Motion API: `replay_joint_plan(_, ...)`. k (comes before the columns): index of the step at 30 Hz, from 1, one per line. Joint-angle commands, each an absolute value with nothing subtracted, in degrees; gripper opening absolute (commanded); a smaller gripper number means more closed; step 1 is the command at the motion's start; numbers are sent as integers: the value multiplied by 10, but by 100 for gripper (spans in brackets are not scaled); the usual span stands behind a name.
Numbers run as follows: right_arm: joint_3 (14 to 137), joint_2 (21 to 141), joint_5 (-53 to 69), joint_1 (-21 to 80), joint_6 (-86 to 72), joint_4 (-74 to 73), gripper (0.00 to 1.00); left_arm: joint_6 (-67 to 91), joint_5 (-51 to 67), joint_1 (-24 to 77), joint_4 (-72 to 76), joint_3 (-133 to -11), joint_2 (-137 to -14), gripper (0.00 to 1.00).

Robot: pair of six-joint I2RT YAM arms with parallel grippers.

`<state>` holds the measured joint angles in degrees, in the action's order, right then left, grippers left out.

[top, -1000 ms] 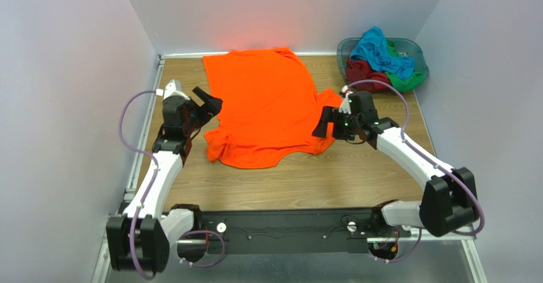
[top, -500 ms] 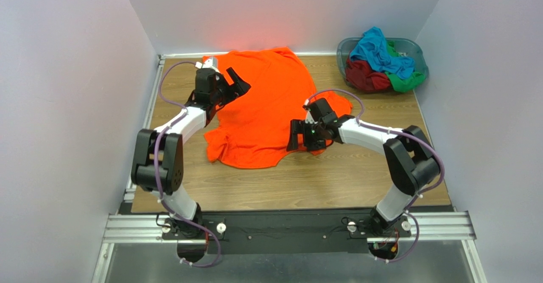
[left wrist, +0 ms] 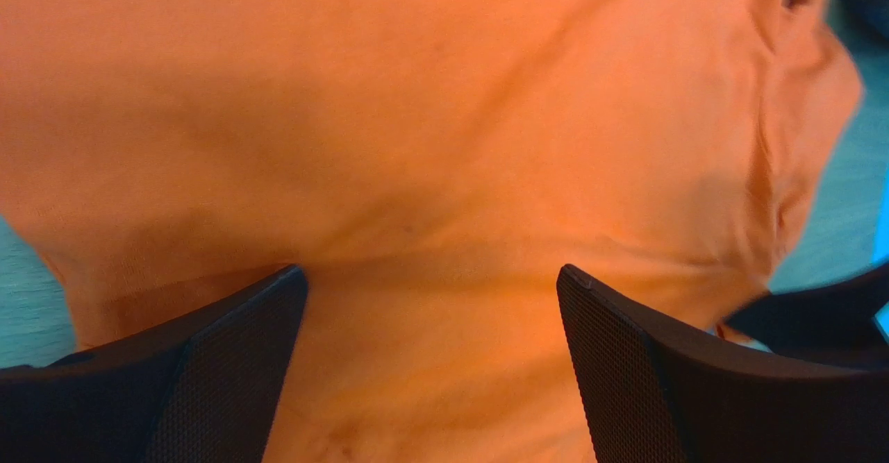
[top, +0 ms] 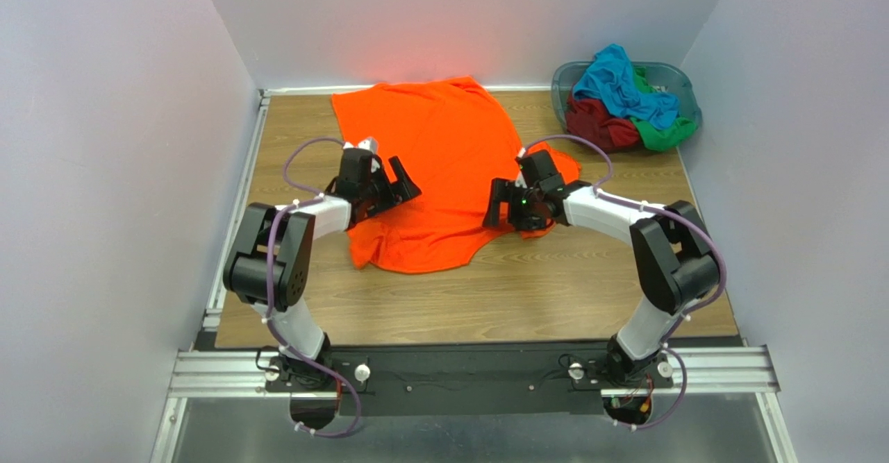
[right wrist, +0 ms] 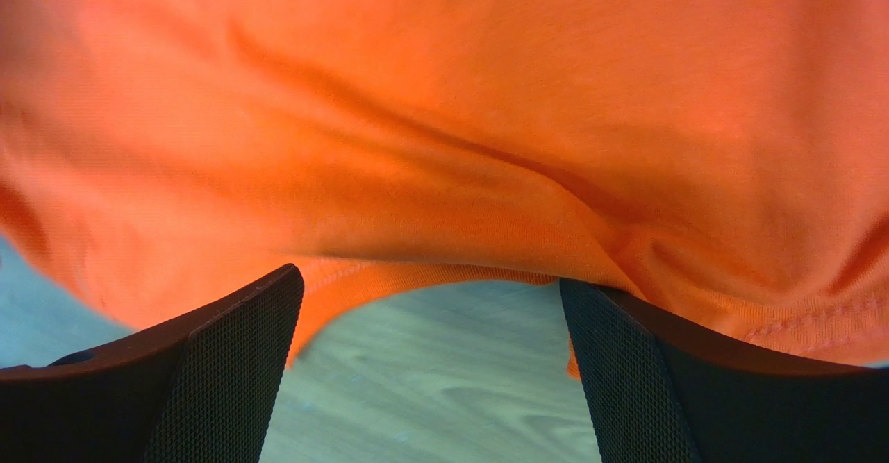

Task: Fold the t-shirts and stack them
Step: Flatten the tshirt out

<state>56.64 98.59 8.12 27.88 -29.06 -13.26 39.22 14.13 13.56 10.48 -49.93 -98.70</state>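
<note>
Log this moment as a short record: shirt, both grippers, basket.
orange t-shirt: spread on the table, unfolded, near edge rumpled
left gripper: open, over the shirt's left part
right gripper: open, at the shirt's near right hem
basket: far right corner; holds turquoise t-shirt, dark red t-shirt and green t-shirt, heaped
stack: none yet

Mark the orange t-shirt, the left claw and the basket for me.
orange t-shirt (top: 449, 151), top external view, middle of its body.
left claw (top: 405, 178), top external view, midway between its fingertips.
basket (top: 683, 83), top external view, its right rim.
</note>
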Motion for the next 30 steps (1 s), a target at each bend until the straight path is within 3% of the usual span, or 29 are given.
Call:
replay_joint_plan(1, 562, 1023, 23, 233, -262, -169, 100, 403, 131, 177, 86, -437, -951, 99)
replay_joint_plan(9, 646, 1085, 20, 141, -237, -170, 100, 514, 131, 348, 96, -362, -868, 99)
replay_joint_plan(16, 786, 1126, 9, 126, -189, -189, 100, 498, 105, 497, 108, -434, -832, 99)
replay_joint_plan(24, 732, 1008, -19, 126, -205, -230, 100, 445, 18, 473, 33, -485, -781, 99)
replay_joint_plan(30, 562, 889, 51, 155, -251, -235, 100, 416, 20, 328, 16, -454, -740, 99)
